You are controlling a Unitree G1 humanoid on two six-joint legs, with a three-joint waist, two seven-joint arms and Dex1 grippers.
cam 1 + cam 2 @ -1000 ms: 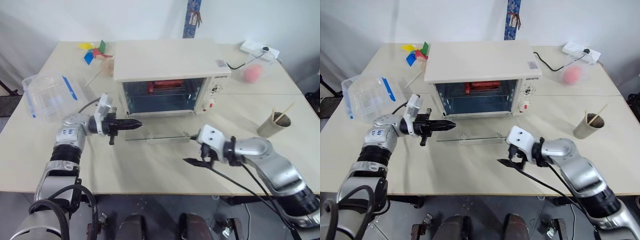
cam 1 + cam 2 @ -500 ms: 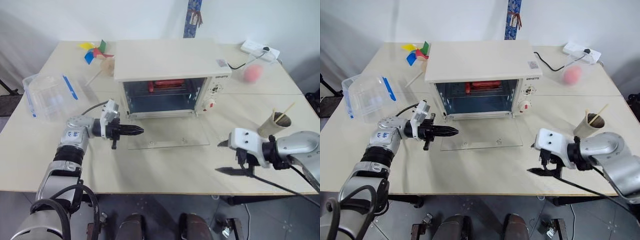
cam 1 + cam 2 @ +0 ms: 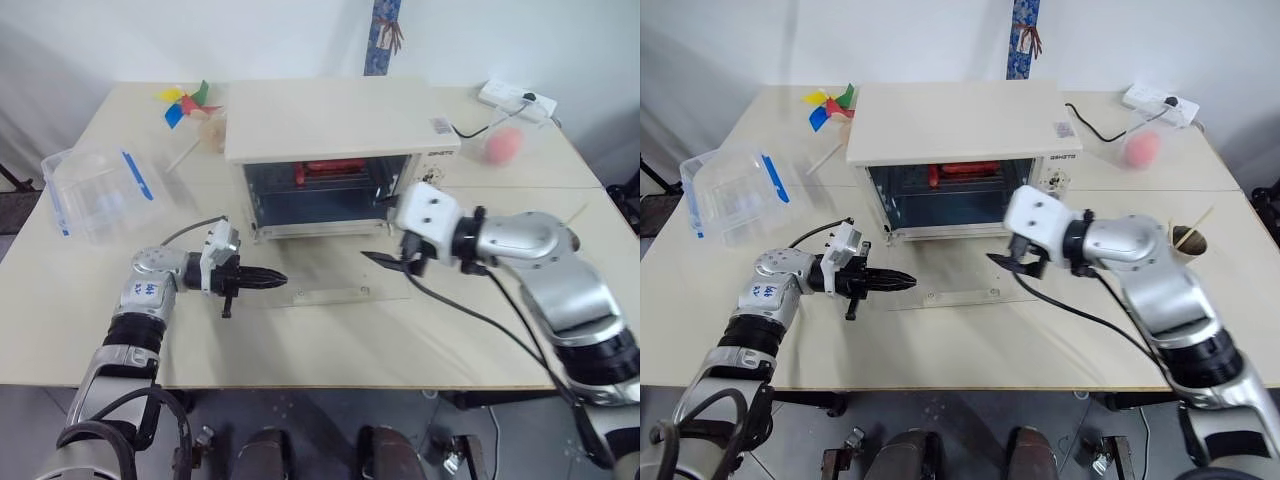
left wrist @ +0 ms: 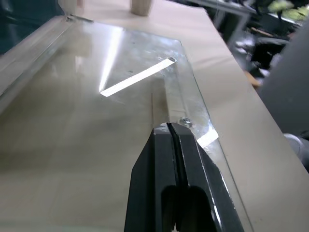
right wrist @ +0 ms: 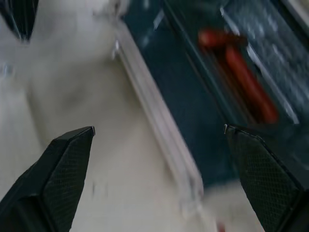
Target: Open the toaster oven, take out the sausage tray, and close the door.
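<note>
The cream-white toaster oven (image 3: pixel 330 120) stands at mid-table. Its glass door (image 3: pixel 330 272) lies open and flat on the table, bar handle (image 3: pixel 325 296) at the front edge. Deep inside the oven, red sausages (image 3: pixel 325 168) lie on the sausage tray (image 5: pixel 251 92). My left gripper (image 3: pixel 280 277) is shut and empty; it points right, low over the door's left front corner (image 4: pixel 193 121). In front of the oven's open mouth, at its right side, my right gripper (image 5: pixel 159 128) stands wide open, facing the sausages, nothing between its fingers (image 3: pixel 382 259).
A clear plastic box with blue clips (image 3: pixel 95 190) sits at the left. A pinwheel (image 3: pixel 190 100) lies at the back left. At the right are a paper cup with sticks (image 3: pixel 1185 238), a pink object (image 3: pixel 505 145) and a power strip (image 3: pixel 515 97) with its cable.
The door has dropped from level to flat on the table. My right gripper drew back to the right, then swung up and left to the oven's mouth. The left gripper sank slightly.
</note>
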